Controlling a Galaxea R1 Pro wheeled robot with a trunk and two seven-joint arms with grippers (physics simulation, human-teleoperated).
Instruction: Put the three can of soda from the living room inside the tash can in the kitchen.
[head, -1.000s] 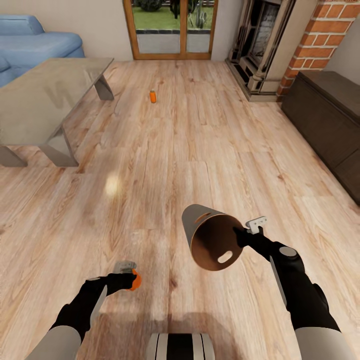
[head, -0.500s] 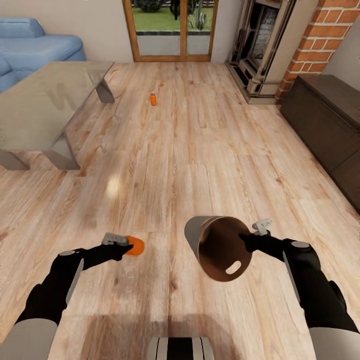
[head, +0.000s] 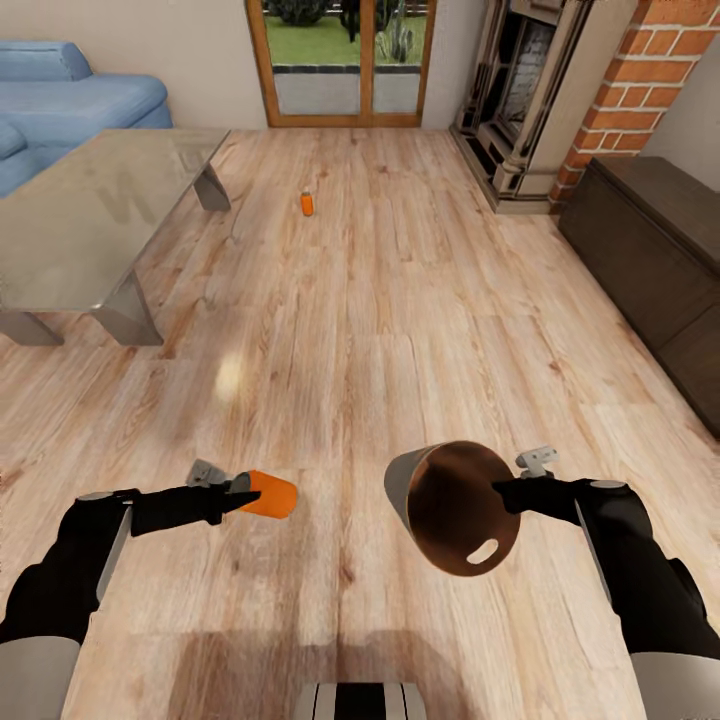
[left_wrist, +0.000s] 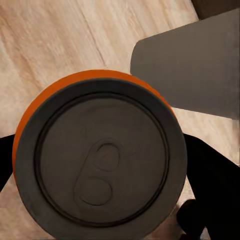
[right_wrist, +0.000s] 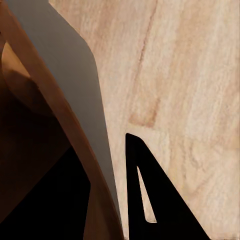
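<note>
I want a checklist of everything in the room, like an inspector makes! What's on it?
Surface: light wood floor.
Job's things: orange can in the left gripper, lying sideways, end toward the bin; bin tilted, its mouth facing the camera, held at its rim by the right gripper; second orange can upright on the floor, far ahead.
Clutter: nothing seen.
Grippers: left shut on the can; right shut on the bin's rim.
Cables: nothing seen.
Surroundings: glass table, blue sofa, glass doors, fireplace, dark cabinet.
</note>
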